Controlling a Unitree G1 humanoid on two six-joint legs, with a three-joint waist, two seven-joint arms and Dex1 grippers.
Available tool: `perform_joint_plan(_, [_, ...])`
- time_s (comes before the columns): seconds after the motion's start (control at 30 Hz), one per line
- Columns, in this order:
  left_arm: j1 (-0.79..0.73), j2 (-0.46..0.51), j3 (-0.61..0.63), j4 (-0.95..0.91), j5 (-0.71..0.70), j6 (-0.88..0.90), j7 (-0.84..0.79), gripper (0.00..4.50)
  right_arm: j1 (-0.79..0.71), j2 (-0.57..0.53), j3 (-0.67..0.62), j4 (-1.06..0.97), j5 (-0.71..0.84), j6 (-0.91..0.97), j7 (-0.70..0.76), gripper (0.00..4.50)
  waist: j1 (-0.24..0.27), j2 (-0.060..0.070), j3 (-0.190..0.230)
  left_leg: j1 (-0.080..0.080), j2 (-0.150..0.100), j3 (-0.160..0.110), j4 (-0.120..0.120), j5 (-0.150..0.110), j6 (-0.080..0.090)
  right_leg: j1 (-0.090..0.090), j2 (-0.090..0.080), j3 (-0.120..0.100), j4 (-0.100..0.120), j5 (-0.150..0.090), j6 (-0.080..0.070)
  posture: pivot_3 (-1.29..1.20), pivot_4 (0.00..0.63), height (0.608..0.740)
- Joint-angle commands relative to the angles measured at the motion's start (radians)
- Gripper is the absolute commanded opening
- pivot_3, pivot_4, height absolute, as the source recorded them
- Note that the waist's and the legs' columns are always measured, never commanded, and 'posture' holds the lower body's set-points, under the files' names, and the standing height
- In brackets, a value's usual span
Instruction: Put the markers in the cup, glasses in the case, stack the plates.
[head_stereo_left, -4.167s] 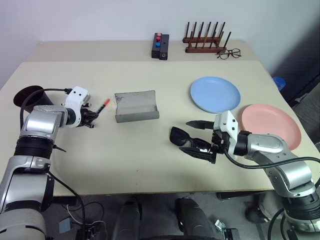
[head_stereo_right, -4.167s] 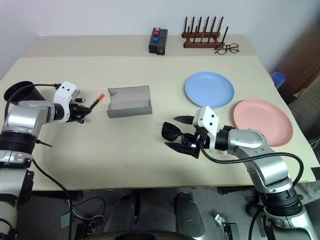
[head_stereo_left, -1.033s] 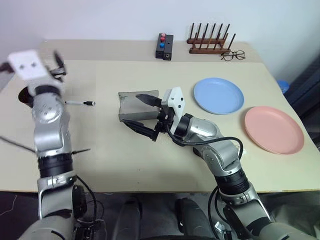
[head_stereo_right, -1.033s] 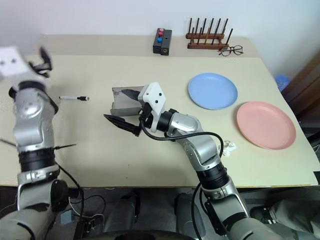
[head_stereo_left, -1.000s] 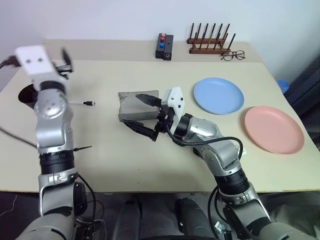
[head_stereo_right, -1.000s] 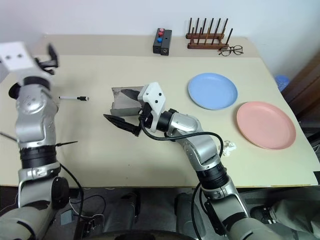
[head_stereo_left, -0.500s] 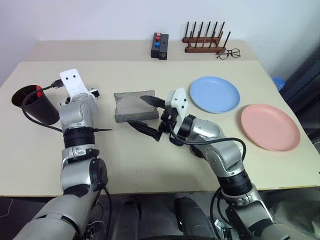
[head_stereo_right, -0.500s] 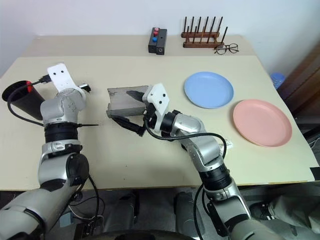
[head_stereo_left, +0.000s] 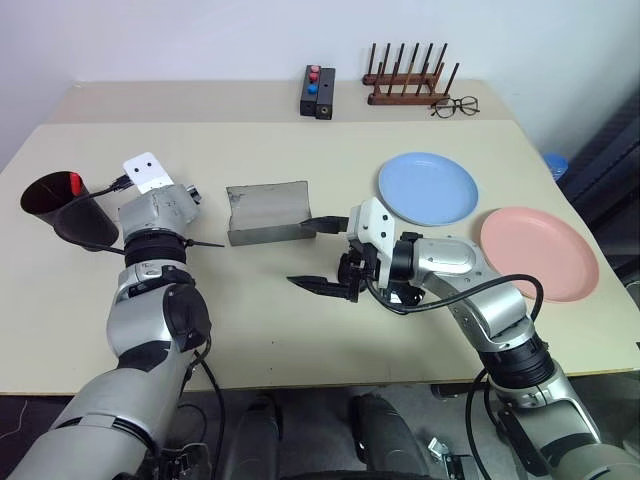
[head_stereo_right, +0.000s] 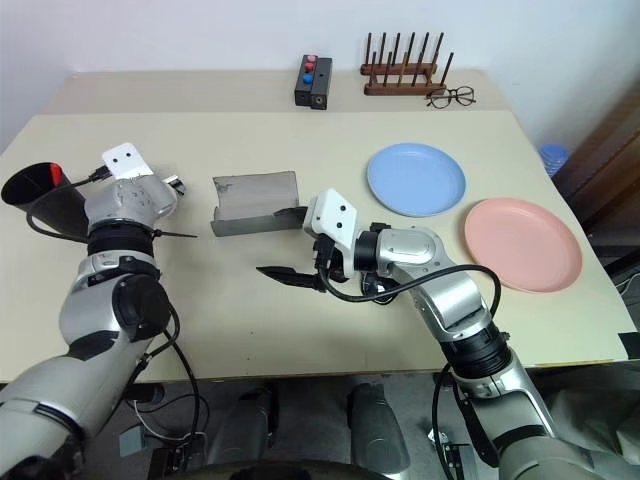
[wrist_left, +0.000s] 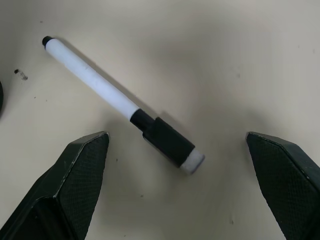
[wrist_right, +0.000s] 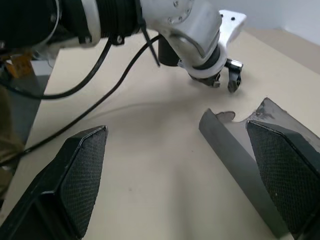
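Observation:
A white marker with a black cap (wrist_left: 122, 102) lies on the table between the fingers of my open left gripper (wrist_left: 176, 139), which hovers just above it. Beside that hand stands the dark cup (head_stereo_left: 55, 208), with the red end of the other marker (head_stereo_left: 75, 180) sticking up inside it. The grey case (head_stereo_left: 268, 212) stands open at mid-table. The glasses are hidden from me. My right gripper (head_stereo_left: 300, 251) is open and empty just in front of the case's right end. The blue plate (head_stereo_left: 428, 188) and the pink plate (head_stereo_left: 538, 252) lie side by side on the right.
At the back of the table are a black box with red and blue buttons (head_stereo_left: 320, 90), a wooden peg rack (head_stereo_left: 410, 82) and wire-rimmed spectacles (head_stereo_left: 455, 105). A thin cable from my left arm (head_stereo_left: 200, 243) runs near the cup.
My left hand came down from high above the cup to just over the white marker. My right gripper drew back from the case, open and empty.

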Motion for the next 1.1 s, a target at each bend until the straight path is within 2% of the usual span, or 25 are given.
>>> perform_joint_plan(0.03, [-0.023,0.023,0.021,0.03,-0.022,-0.018,0.041,4.49,0.001,-0.002,-0.002,-0.023,-0.007,-0.024,0.005,4.5,0.0,0.0,0.0,0.0,0.0,0.0,0.0,0.0,0.0,0.0,0.0,0.0,0.0,0.0,0.0,0.0,0.15,0.738])
perform_joint_plan(0.07, [-0.024,0.025,0.018,0.035,-0.024,-0.018,0.046,4.49,0.004,-0.001,-0.001,-0.024,-0.008,-0.025,0.005,4.5,0.0,0.0,0.0,0.0,0.0,0.0,0.0,0.0,0.0,0.0,0.0,0.0,0.0,0.0,0.0,0.0,0.15,0.738])
perform_joint_plan(0.1, [-0.025,0.027,0.016,0.038,-0.026,-0.019,0.047,3.98,0.005,0.0,0.0,-0.026,-0.01,-0.025,0.005,4.5,0.0,0.0,0.0,0.0,0.0,0.0,0.0,0.0,0.0,0.0,0.0,0.0,0.0,0.0,0.0,0.0,0.15,0.738])
perform_joint_plan(0.13, [-0.026,0.027,0.014,0.042,-0.028,-0.02,0.048,3.7,0.006,0.002,0.0,-0.026,-0.01,-0.025,0.005,4.5,-0.001,0.0,0.0,0.0,0.0,0.0,0.0,0.0,0.0,0.0,0.0,0.0,0.0,0.0,0.0,0.0,0.15,0.738])
perform_joint_plan(0.3, [-0.031,0.029,0.007,0.057,-0.037,-0.012,0.038,1.27,0.01,0.006,0.0,-0.03,-0.014,-0.03,0.006,4.5,0.006,0.0,0.0,0.0,0.0,0.0,0.0,0.0,-0.001,0.0,0.0,0.0,0.0,0.0,0.0,0.0,0.15,0.738])
perform_joint_plan(0.5, [-0.024,0.032,0.006,0.057,-0.045,-0.021,0.033,1.27,0.013,0.006,-0.001,-0.035,-0.016,-0.033,0.004,4.5,0.012,0.0,0.0,0.0,0.0,0.0,0.0,0.001,-0.002,0.001,0.0,0.0,0.0,0.0,0.0,0.0,0.15,0.738])
perform_joint_plan(0.63, [-0.016,0.028,-0.003,0.037,-0.042,-0.034,0.034,0.03,0.014,0.007,0.001,-0.036,-0.018,-0.032,0.002,4.5,0.022,0.0,0.0,0.0,0.0,0.0,0.0,0.001,-0.002,0.001,0.0,0.0,0.0,0.0,0.0,0.0,0.15,0.738])
perform_joint_plan(1.0, [0.012,0.018,-0.118,-0.03,-0.007,-0.012,-0.082,0.03,0.019,0.004,0.005,-0.03,-0.032,-0.039,0.005,4.5,0.027,0.0,0.0,0.0,0.0,0.0,0.0,0.001,-0.002,0.0,0.0,0.0,0.0,0.0,0.0,0.0,0.15,0.738])
perform_joint_plan(1.1, [0.023,0.009,-0.135,-0.071,-0.002,0.007,-0.091,0.89,0.018,0.004,0.006,-0.025,-0.037,-0.042,0.008,4.5,0.026,0.0,0.0,0.0,0.0,0.0,0.0,0.001,-0.002,0.0,0.0,0.0,0.0,0.0,0.0,0.0,0.15,0.738])
